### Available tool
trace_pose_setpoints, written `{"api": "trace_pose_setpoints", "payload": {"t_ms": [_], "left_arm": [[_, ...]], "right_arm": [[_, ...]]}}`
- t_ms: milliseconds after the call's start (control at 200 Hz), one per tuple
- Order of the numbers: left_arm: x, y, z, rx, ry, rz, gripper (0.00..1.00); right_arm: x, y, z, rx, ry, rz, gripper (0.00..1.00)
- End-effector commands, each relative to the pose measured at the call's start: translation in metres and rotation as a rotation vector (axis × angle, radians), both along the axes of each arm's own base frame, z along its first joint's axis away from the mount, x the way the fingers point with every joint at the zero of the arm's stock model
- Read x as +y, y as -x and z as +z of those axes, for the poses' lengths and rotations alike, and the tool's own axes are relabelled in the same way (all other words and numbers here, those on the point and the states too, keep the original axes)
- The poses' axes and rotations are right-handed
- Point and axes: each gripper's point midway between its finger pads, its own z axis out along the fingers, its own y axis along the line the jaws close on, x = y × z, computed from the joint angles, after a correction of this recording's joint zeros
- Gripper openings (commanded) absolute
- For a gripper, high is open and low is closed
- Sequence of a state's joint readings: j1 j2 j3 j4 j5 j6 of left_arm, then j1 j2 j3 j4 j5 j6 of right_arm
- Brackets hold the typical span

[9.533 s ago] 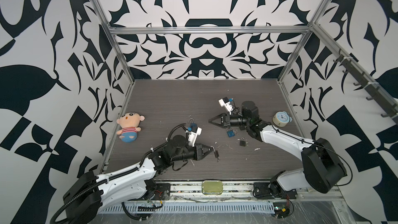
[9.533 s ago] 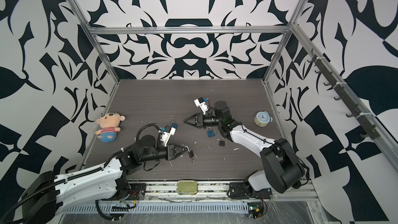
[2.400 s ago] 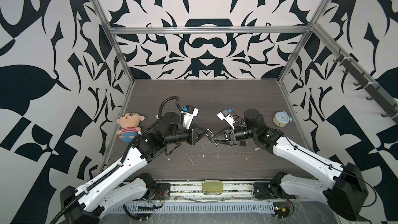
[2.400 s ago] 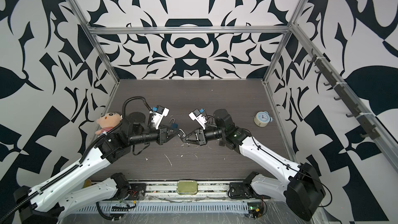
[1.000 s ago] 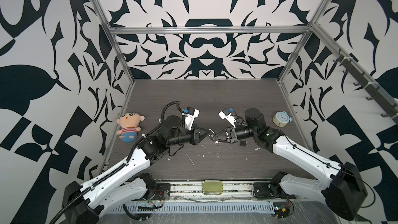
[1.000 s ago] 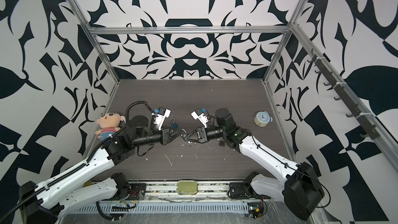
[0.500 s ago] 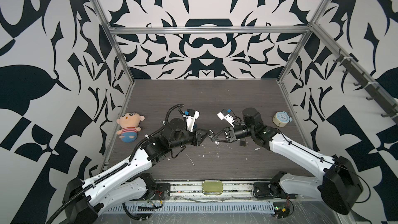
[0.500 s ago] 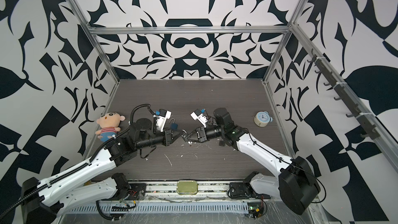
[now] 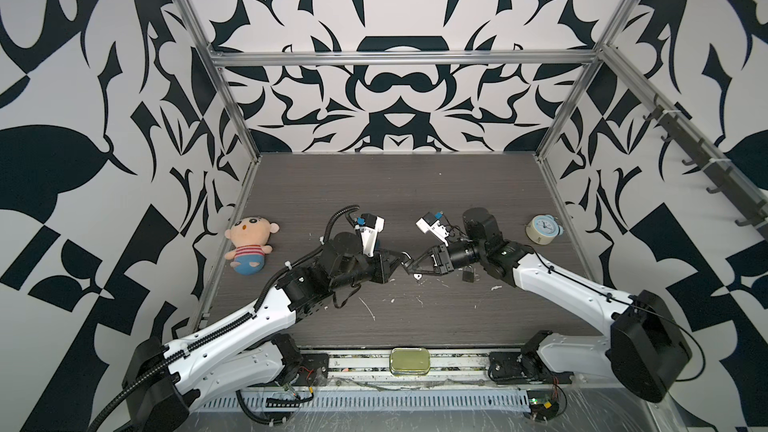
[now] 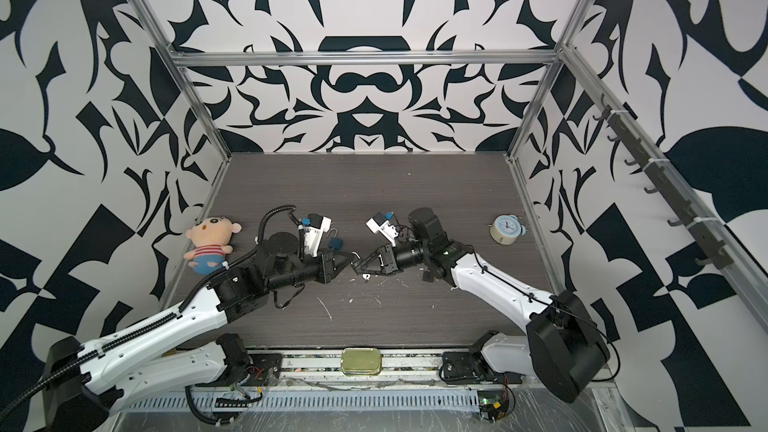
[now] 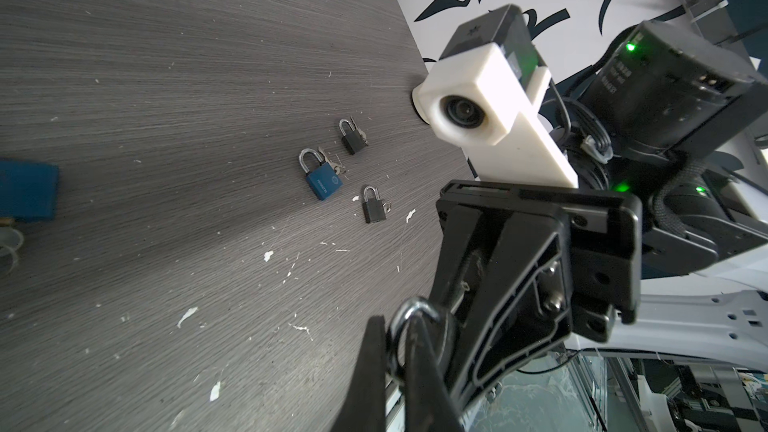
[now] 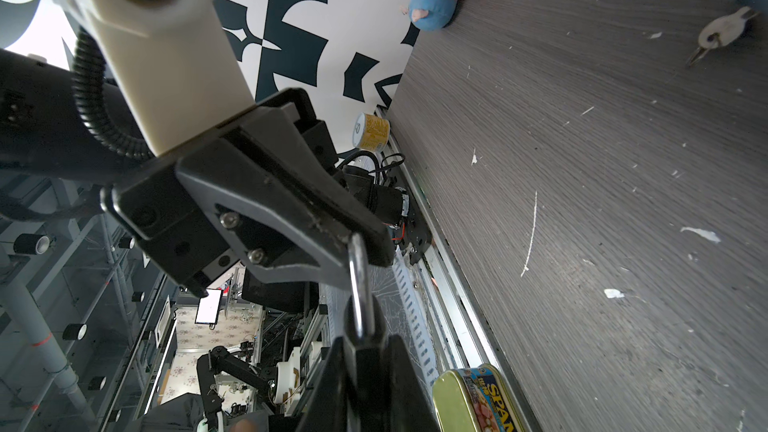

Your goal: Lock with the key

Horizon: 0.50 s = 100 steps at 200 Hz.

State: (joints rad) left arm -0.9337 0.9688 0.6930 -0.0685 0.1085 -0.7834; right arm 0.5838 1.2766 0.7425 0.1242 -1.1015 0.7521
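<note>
Above the table's middle my two grippers meet tip to tip in both top views. A small black padlock [image 12: 362,328] hangs between them. My right gripper [image 12: 365,353] is shut on its body. My left gripper [image 11: 397,340] is shut on its steel shackle [image 11: 415,310], which runs up to the left fingertips [image 12: 368,249] in the right wrist view. In a top view the left gripper [image 9: 400,264] and the right gripper [image 9: 410,272] almost touch. A small silvery key [image 9: 418,275] seems to hang under the padlock. I cannot tell whether the shackle is pushed home.
Other padlocks lie on the table: a blue one [image 11: 322,178], two black ones [image 11: 352,139] [image 11: 374,207], and a blue one with an open shackle [image 10: 336,243] with a loose key [image 12: 723,31] beside it. A plush doll [image 9: 249,245] lies left, a clock [image 9: 542,231] right, a tin [image 9: 409,361] at the front rail.
Several seconds ago the arms were apart. Now they have come together at the middle with the padlock between them. Over the last second they hold almost still.
</note>
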Motion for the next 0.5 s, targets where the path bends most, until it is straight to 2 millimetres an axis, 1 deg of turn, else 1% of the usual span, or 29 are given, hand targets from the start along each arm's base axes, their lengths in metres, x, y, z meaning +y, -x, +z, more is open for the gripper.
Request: {"api": "trace_pose_setpoints", "payload": {"t_ms": [0, 355, 430, 495], "left_arm": [[-0.023, 0.120, -0.032, 0.229, -0.018, -0.522, 0.00], [-0.027, 0.128, -0.034, 0.235, -0.017, -0.538, 0.00], [-0.027, 0.128, -0.035, 0.234, -0.020, -0.533, 0.00], [-0.025, 0.123, -0.034, 0.213, -0.020, -0.507, 0.00]], "right_arm": [[0.007, -0.082, 0.109, -0.448, -0.218, -0.289, 0.00], [0.007, -0.101, 0.111, -0.465, -0.210, -0.321, 0.00], [0.009, -0.103, 0.112, -0.465, -0.213, -0.319, 0.00], [0.009, -0.105, 0.111, -0.464, -0.212, -0.322, 0.00]]}}
